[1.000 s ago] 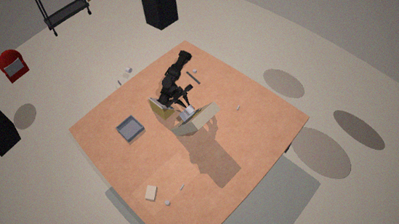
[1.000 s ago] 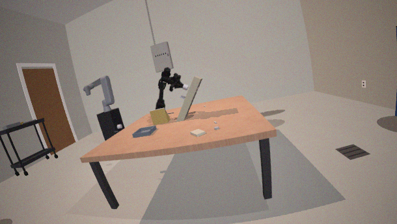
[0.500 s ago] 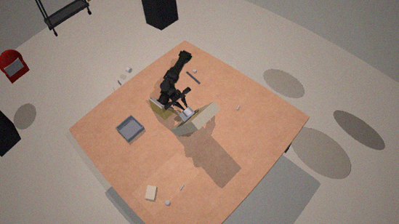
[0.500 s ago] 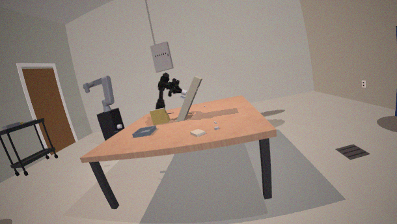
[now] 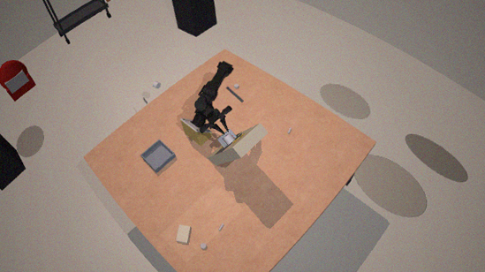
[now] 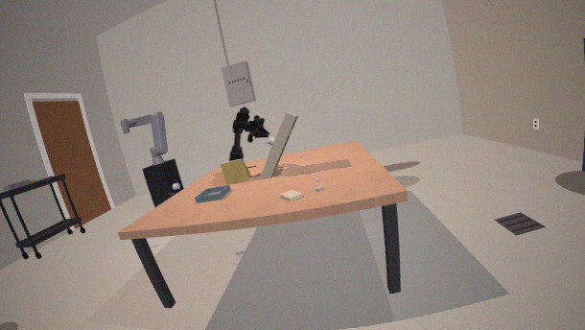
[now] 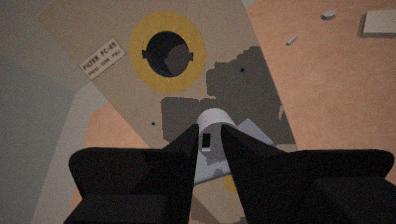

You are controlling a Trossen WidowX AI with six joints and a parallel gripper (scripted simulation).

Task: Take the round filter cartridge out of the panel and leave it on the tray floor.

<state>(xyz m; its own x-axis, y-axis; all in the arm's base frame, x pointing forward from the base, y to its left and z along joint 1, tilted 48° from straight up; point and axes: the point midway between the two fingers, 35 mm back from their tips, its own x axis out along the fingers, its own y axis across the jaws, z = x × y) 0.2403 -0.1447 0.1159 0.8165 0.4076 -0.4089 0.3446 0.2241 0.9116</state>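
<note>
The filter cartridge [image 7: 215, 116] [image 5: 229, 137] [image 6: 271, 139], a pale cylinder, is out of the panel [image 7: 220, 25] [image 5: 253, 139] [image 6: 283, 144]. It appears to lie tilted on a small grey ledge [image 7: 255, 131] on the panel's front. One dark slot shows on its face. The yellow ring [image 7: 167, 85] surrounds the empty hole. My gripper [image 7: 209, 129] [image 5: 225, 131] [image 6: 268, 136] is slightly open, its tips right at the cartridge's face; the right finger hides part of it. Contact is unclear. The blue-grey tray [image 5: 158, 156] [image 6: 213, 194] is empty.
An olive-yellow block [image 5: 201, 138] [image 6: 235, 173] stands beside the arm, between it and the tray. A cream block [image 5: 183, 234] [image 6: 292, 196] [image 7: 380, 24] and a small grey cylinder [image 5: 203, 246] [image 7: 328, 15] lie beyond. A dark rod [image 5: 234, 94] lies near the arm's base.
</note>
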